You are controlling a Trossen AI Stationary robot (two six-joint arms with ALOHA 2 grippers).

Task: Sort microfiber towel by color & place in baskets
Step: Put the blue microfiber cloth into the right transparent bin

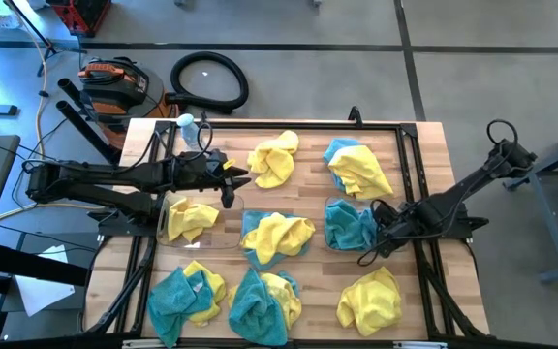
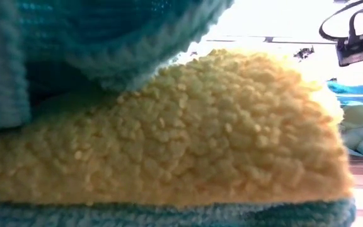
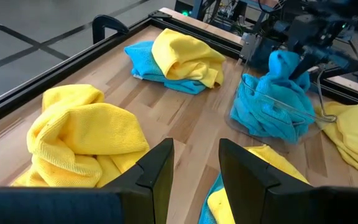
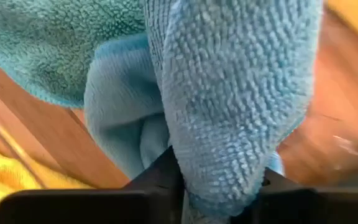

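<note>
High view shows the wooden table (image 1: 289, 199) spread with yellow and teal microfiber towels, with the two dark arms reaching in from either side. The left arm (image 1: 114, 179) lies across the far-left part of the table, and the right arm (image 1: 473, 184) comes in at a slant from the right edge. Loose towels sit in mixed heaps: a yellow towel (image 1: 274, 160) at the far middle, a yellow-over-teal pile (image 1: 356, 167) to its right, a yellow-and-teal heap (image 1: 277, 236) at the centre, two mixed piles (image 1: 264, 301) along the near edge and a yellow towel (image 1: 371, 299) at the near right. The left basket (image 1: 170, 237) holds a yellow towel (image 1: 192, 218); the right basket (image 1: 332, 237) holds teal towels (image 1: 349, 228). The left gripper (image 1: 229, 182) hovers just beyond the left basket, its fingers (image 3: 157, 171) narrowly parted with nothing between them. The right gripper (image 1: 381, 240) is at the right basket, its fingers closed on a teal towel (image 4: 235, 106) that hangs bunched in front of the wrist camera. A clear water bottle (image 1: 194, 131) with a blue cap lies at the table's far-left corner.
</note>
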